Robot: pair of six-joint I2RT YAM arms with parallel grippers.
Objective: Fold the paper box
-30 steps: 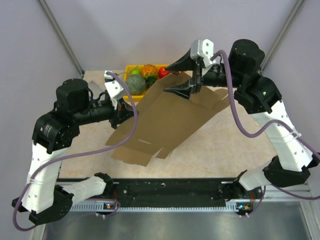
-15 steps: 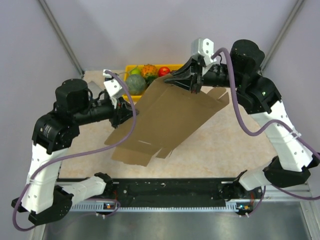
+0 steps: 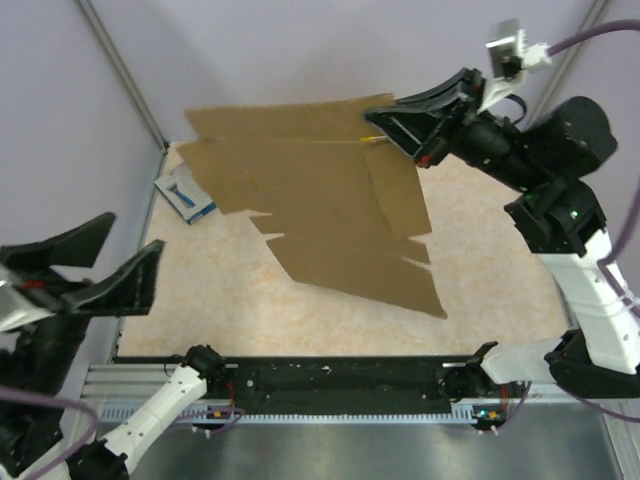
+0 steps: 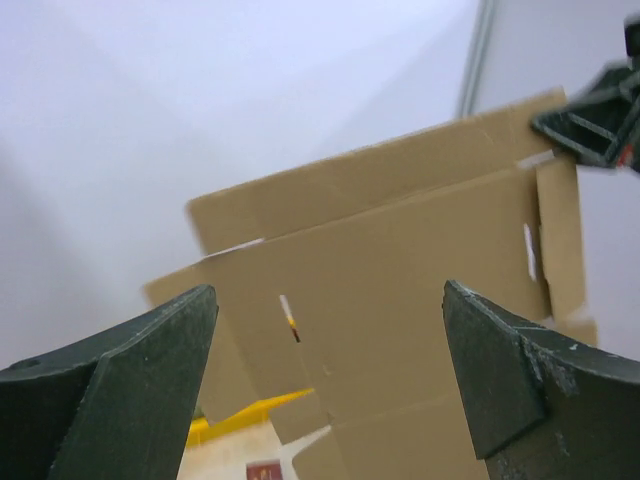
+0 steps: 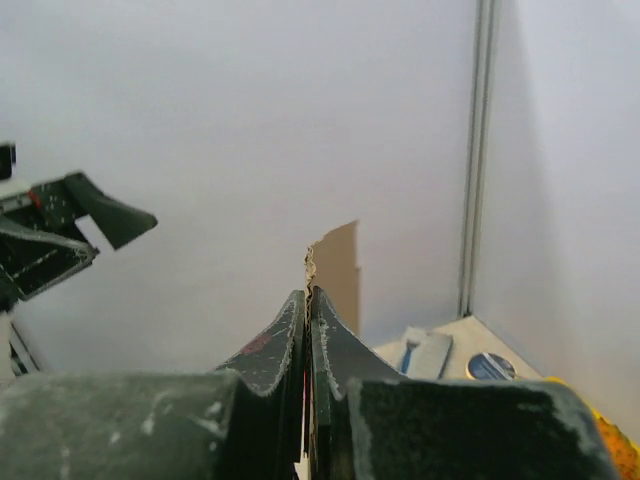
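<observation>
Holding: the right gripper (image 3: 392,122) is squeezed shut on the top edge of the paper box (image 3: 320,200), close to the sheet's far right corner.
Right fingers up close: in the right wrist camera the two dark fingers (image 5: 285,335) are pressed together. A thin strip of brown card (image 5: 340,262) pokes out past their tips.
Paper box: it is one big flat brown sheet, not folded up. It has flaps, creases and small cuts along its edges.
Where the paper box is: it is up in the air over the middle of the table (image 3: 230,300), hanging from the right gripper. Its top edge is high at the far side. It slopes down to a pointy corner at the near right. I cannot tell if that low corner touches the table.
Left gripper: the left gripper (image 3: 136,233) is at the near left, well apart from the sheet. Its fingers are spread wide and nothing is in them.
Left wrist camera: it looks at the sheet between its two open fingers (image 4: 150,345). A few thin slots show in the card.
Packet: a small blue and grey packet (image 3: 186,196) lies flat at the far left of the table, just beside the sheet's left edge.
Yellow tray: only a bit of the yellow tray (image 4: 245,415) shows below the sheet in the left wrist camera.
</observation>
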